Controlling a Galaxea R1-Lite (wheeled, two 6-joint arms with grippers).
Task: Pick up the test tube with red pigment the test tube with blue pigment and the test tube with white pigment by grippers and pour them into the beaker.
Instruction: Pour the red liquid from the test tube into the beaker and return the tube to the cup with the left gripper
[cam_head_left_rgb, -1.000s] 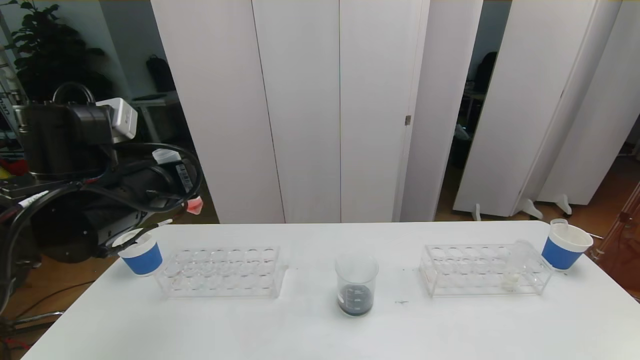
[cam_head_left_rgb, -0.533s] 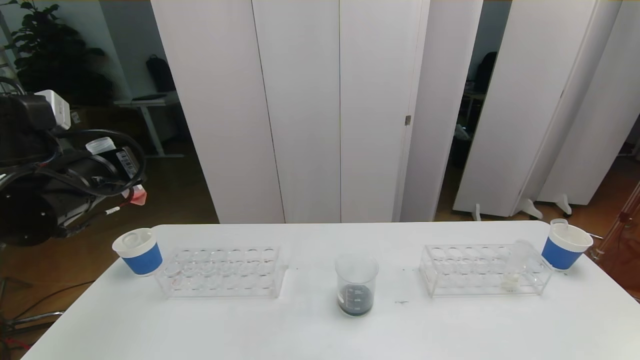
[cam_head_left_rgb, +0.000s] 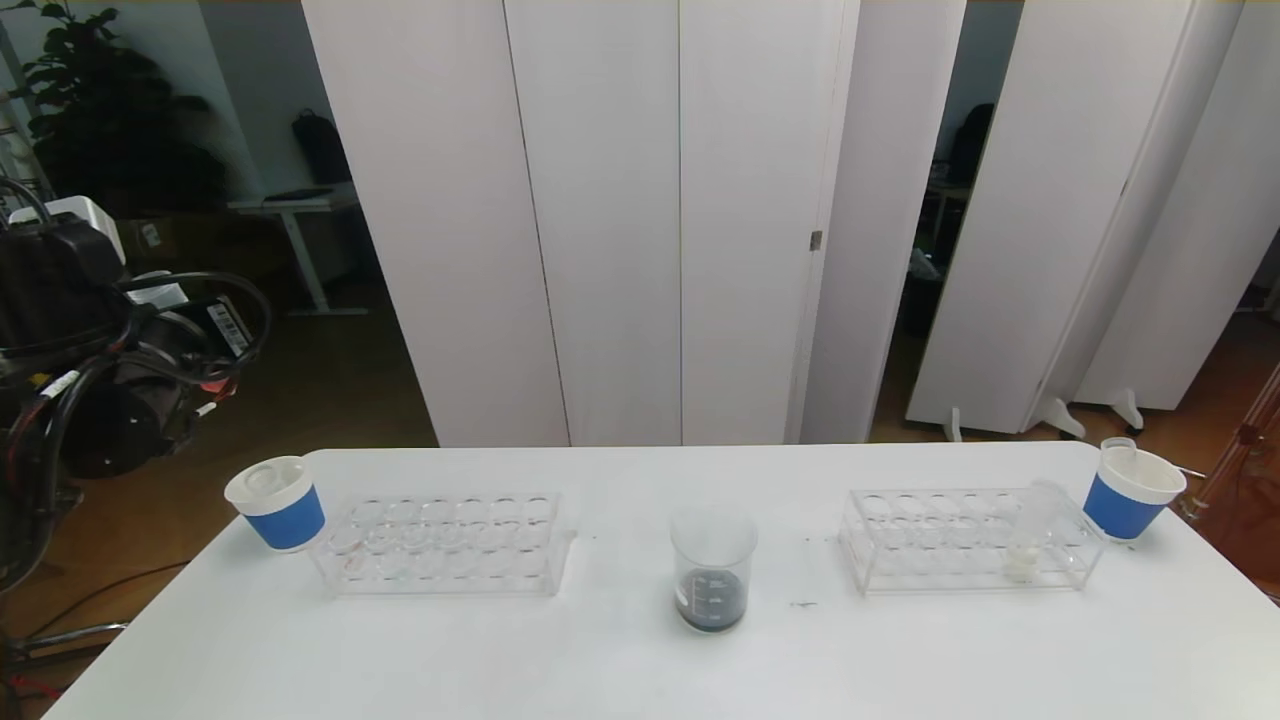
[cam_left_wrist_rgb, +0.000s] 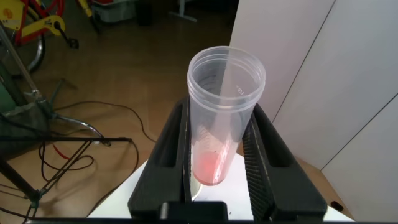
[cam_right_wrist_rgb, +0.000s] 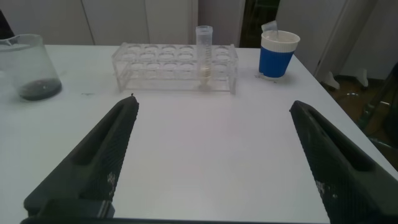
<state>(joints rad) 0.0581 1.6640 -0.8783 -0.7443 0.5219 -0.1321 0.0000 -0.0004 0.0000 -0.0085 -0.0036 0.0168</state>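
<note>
- I am holding a small clear tube with red pigment upright between the closed fingers of my left gripper, mouth up so nothing spills.
- My left arm is hanging off the table's left edge, well apart from the beaker.
- The beaker is standing at the table's middle, between two clear racks, within both arms' reach; something dark is lying at its bottom.
- My right gripper is spread wide and empty, hovering low over the table, facing the right rack.
- The test tube with white pigment is standing upright in that rack, likely my next pick.
- A blue-sleeved paper cup is sitting beside the left rack; another cup is sitting beside the right one.
- The beaker's printed marks are too small to read; I cannot see a blue-pigment tube.
</note>
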